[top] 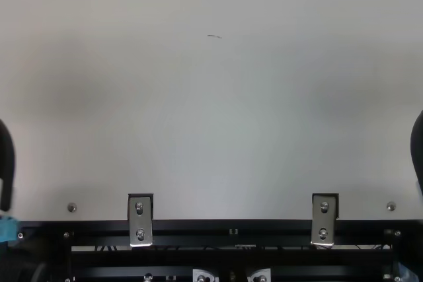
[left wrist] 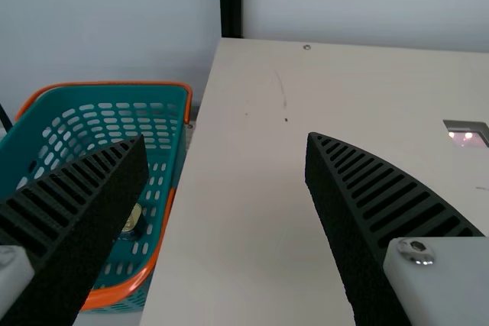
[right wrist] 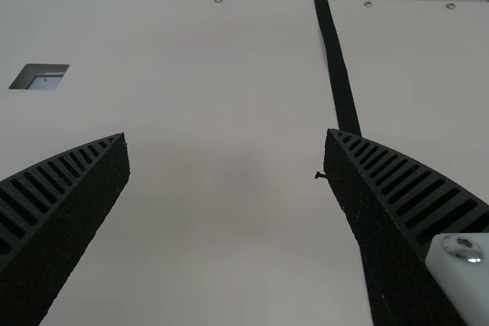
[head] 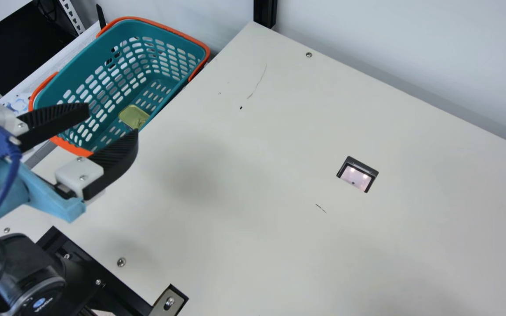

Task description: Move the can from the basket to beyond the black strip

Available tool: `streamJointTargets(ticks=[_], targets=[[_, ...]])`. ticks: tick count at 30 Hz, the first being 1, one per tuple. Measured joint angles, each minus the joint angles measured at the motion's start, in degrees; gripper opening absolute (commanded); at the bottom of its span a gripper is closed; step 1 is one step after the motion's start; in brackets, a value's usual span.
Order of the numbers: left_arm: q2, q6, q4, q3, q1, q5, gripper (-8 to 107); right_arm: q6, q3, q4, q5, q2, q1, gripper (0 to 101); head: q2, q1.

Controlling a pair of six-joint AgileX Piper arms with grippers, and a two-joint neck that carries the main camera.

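Observation:
My left gripper (head: 113, 125) is open at the main view's left, with nothing between its fingers, over the table's edge near the basket (head: 165, 28). The can (head: 134, 116) lies low inside the basket, its gold-green end showing. In the left wrist view the left gripper (left wrist: 227, 139) stands wide, and the can (left wrist: 134, 221) is partly hidden behind one finger in the basket (left wrist: 183, 97). At the top view's right edge a piece of my right gripper (top: 418, 150) shows. The right wrist view has the right gripper (right wrist: 227, 135) open and empty, near the black strip (right wrist: 338, 66) on the table.
A cream table (head: 253, 175) has a small rectangular cut-out (head: 358, 174) with a dark frame. Pale walls and a black post (head: 265, 12) stand at its far side. Metal brackets (top: 140, 219) sit on the black rail at the near edge.

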Motion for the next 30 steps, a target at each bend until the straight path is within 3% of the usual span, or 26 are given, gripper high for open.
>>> streamJointTargets(ticks=[7, 16, 22, 30], targets=[[7.54, -12.79, 11.89, -6.52, -5.4, 3.66, 90, 0.0, 0.0, 0.0, 0.0, 0.0, 0.0, 101, 0.0, 0.0], [16.82, -26.72, 24.89, -15.28, -14.92, 12.26, 90, 0.0, 0.0, 0.0, 0.0, 0.0, 0.0, 101, 0.0, 0.0], [21.56, -29.84, 28.26, -19.27, -20.13, 15.92, 90, 0.0, 0.0, 0.0, 0.0, 0.0, 0.0, 101, 0.0, 0.0], [21.57, -28.36, 27.08, -19.53, -18.69, 15.34, 90, 0.0, 0.0, 0.0, 0.0, 0.0, 0.0, 101, 0.0, 0.0]])
